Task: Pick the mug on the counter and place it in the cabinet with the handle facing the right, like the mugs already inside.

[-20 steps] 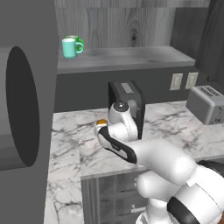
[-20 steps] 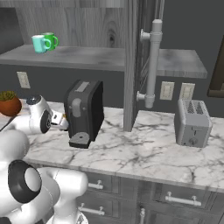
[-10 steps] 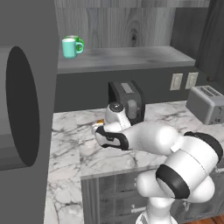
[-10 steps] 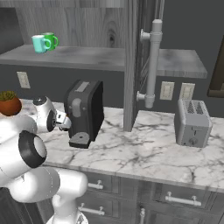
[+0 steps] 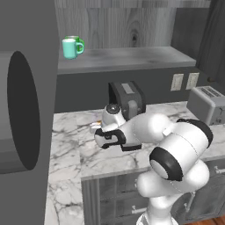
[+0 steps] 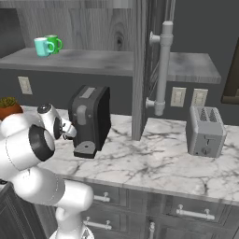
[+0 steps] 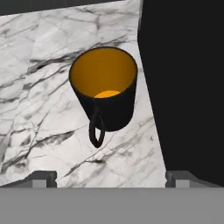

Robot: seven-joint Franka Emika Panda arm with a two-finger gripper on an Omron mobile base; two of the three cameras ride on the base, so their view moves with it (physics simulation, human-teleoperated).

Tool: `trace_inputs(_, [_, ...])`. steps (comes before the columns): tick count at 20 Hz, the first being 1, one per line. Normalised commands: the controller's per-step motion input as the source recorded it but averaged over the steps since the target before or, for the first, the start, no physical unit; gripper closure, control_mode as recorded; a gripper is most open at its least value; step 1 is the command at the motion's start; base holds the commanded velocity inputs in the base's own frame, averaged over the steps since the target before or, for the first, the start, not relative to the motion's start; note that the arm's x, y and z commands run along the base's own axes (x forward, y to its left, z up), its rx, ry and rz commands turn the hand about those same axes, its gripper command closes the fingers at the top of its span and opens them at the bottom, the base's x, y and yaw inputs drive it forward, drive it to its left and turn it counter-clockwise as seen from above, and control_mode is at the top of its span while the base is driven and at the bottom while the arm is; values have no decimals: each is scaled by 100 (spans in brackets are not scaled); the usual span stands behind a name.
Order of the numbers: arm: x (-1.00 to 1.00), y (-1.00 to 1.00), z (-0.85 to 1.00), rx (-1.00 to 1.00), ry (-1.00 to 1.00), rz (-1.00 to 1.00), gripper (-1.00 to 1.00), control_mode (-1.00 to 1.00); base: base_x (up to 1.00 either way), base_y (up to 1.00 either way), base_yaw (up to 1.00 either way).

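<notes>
One mug [image 7: 104, 89] sits on the counter [image 7: 39, 57] right under my gripper [image 7: 109, 177], just beside the black coffee machine [image 7: 188, 87]. My jaws are spread wide with nothing in them, the mug still out ahead of the tips. There is open marble on the side away from the machine. A second ago my arm was lower and nearer the counter edge; now it reaches in by the machine. From the base I see two mugs [image 5: 71, 46] on the cabinet [image 5: 127, 59] shelf and a toaster [image 6: 204, 131].
</notes>
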Motion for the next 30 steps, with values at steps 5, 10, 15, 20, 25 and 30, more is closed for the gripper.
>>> trace_inputs(5, [28, 14, -22, 0, 0, 0, -100, -100, 0, 0, 0])
trace_inputs(10, [32, 13, -27, 0, 0, 0, -100, -100, 0, 0, 0])
trace_inputs(15, [13, 29, -25, -1, 0, 0, -100, -100, 0, 0, 0])
trace_inputs(20, [0, 40, -17, -3, 0, 0, -100, -100, 0, 0, 0])
trace_inputs(25, [6, 8, -19, -5, 0, 0, -100, -100, 0, 0, 0])
trace_inputs(30, [28, 0, -14, -4, 0, 0, -100, -100, 0, 0, 0])
